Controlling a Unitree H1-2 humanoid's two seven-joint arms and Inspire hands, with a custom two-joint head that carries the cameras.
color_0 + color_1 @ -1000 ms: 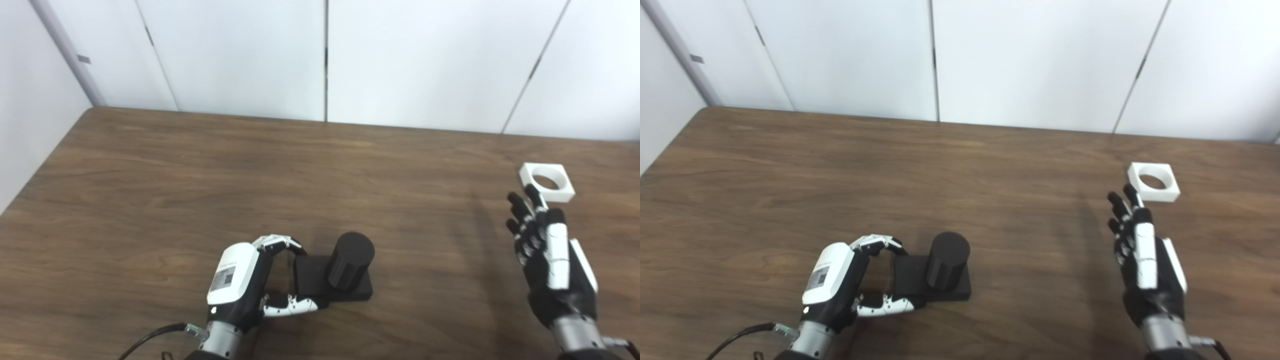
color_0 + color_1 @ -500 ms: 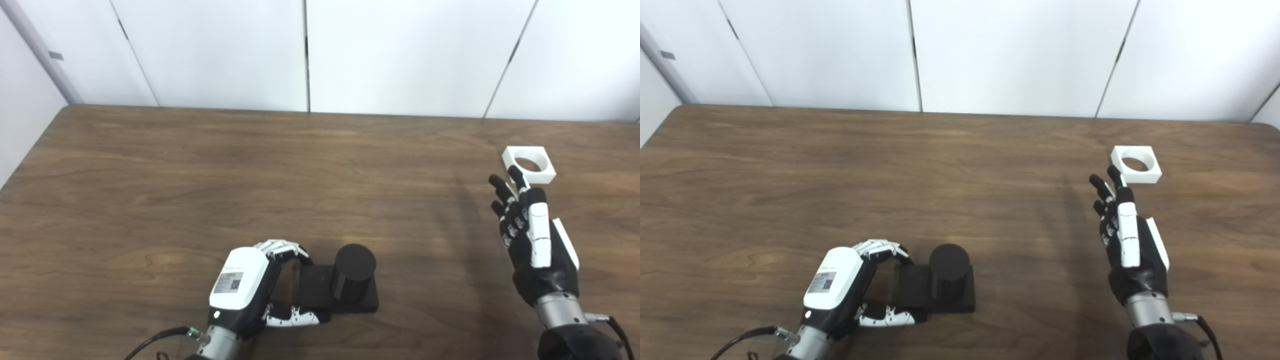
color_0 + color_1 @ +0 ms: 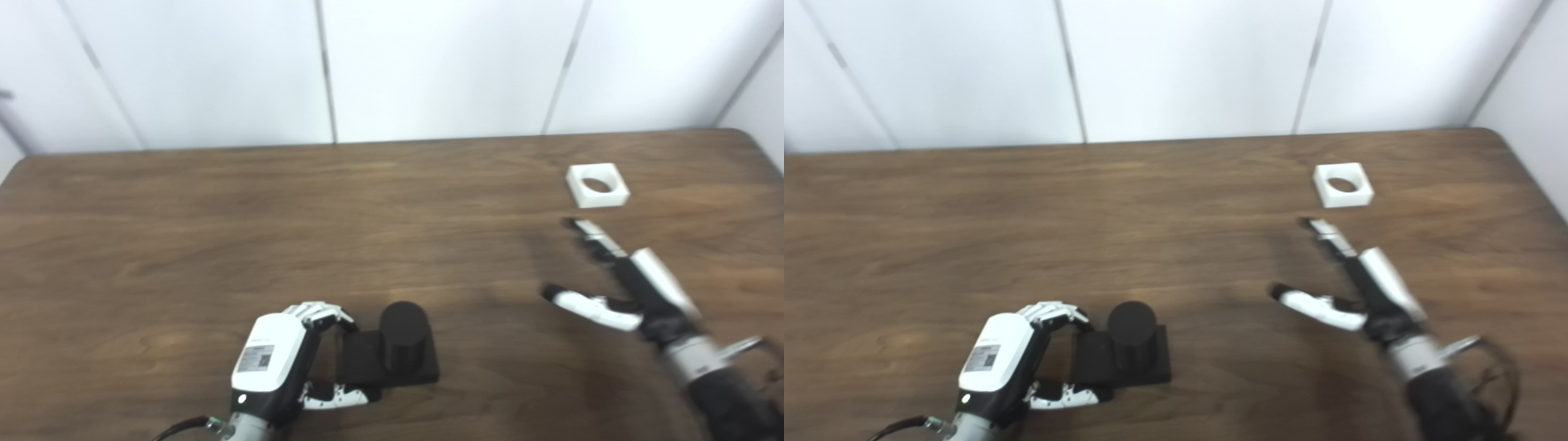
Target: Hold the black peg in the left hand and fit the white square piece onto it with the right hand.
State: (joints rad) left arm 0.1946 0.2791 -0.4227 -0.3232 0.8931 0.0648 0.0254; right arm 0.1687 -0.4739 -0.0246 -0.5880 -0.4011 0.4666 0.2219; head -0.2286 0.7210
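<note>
The black peg (image 3: pixel 401 335) stands upright on its flat square black base (image 3: pixel 367 366) near the front edge of the wooden table (image 3: pixel 245 220), left of centre. The left hand (image 3: pixel 275 364) sits at the base's left side, its white back turned up and outward. Its fingers (image 3: pixel 318 311) curl over the far corner of the base while the thumb (image 3: pixel 337 398) lies along the near edge, so the hand is closed around the base and the whole piece rests on the table.

The white square piece (image 3: pixel 597 184) with its round hole lies flat on the table far to the right, toward the back. The right hand (image 3: pixel 618 288) hovers nearer the front than that piece, apart from it and holding nothing. It is spread wide, with the fingers stretched toward the piece and the thumb (image 3: pixel 582 303) pointing left toward the middle of the table. This hand looks blurred in both views.

White wall panels (image 3: pixel 429 61) stand behind the table.
</note>
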